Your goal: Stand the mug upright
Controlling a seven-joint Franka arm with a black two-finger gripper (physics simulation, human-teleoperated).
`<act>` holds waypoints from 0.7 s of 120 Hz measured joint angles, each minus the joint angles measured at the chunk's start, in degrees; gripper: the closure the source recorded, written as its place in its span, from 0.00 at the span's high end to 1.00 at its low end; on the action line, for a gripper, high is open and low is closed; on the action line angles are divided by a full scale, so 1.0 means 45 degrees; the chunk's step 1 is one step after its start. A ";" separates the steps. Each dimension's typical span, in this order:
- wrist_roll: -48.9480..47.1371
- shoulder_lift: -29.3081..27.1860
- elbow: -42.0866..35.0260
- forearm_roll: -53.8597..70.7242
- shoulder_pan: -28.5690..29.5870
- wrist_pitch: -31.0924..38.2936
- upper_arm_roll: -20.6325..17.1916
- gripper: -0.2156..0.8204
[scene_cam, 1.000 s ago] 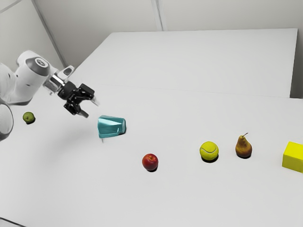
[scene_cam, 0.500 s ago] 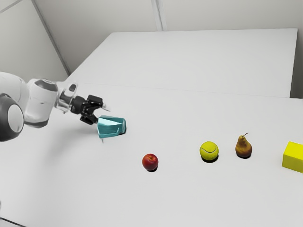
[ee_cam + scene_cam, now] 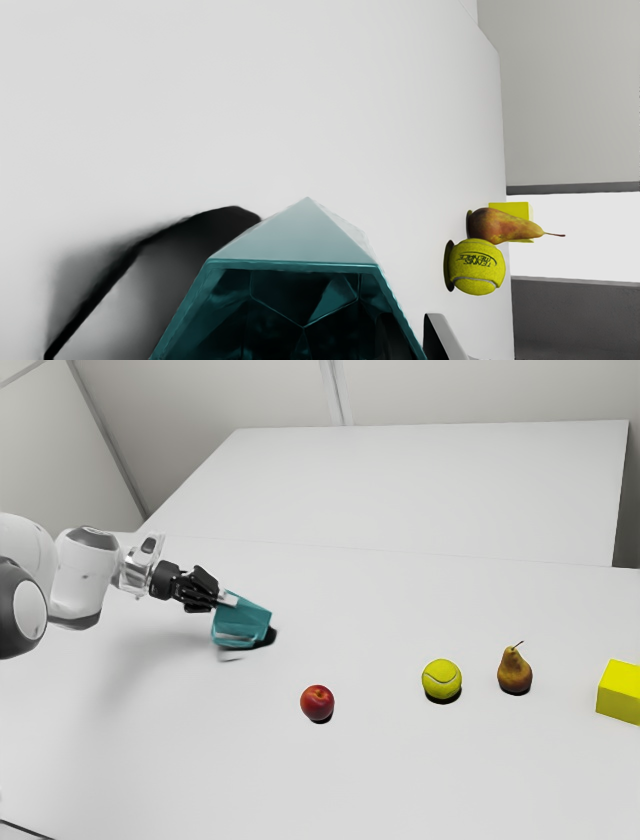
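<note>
Where the mug (image 3: 241,620) is, exterior view: although it is gripped at the rim, it leans well short of upright, just beside the gripper (image 3: 228,599), between 4 and 5 o'clock from it, with 12 at the far side of the table (image 3: 400,780).
Mug's mouth, exterior view: turned toward my gripper, so the base points away, roughly toward 4 o'clock.
Shadow (image 3: 266,638), exterior view: it suggests to me that the mug is at least partly raised; I can't tell whether an edge touches the table.
Red fruit (image 3: 317,703), exterior view: between 4 and 5 o'clock from the mug, apart from it.
Tennis ball (image 3: 441,679) and pear (image 3: 514,672), exterior view: well apart from the mug, between 3 and 4 o'clock.
Gripper, wrist view: closed narrowly on the mug's wall, one finger (image 3: 391,335) inside the mouth, the other outside.
Mug, wrist view: open mouth facing my camera, which fits a mug on its side.
Task so far: grasp made, by my reading, and lifting seemingly begun.
Left to do: raise it enough to clear, turn the mouth upward, set the base flat, let go.
</note>
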 joint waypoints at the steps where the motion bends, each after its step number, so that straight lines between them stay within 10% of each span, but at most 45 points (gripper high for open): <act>1: 0.0020 -0.0001 -0.0002 0.0003 0.0000 -0.0012 0.0000 0.09; 35: -0.0021 -0.1710 0.0324 0.2244 -0.0028 -0.0192 -0.0101 0.05; 84: -0.3305 -0.4234 -0.0278 1.1278 -0.0165 0.1865 -0.2650 0.03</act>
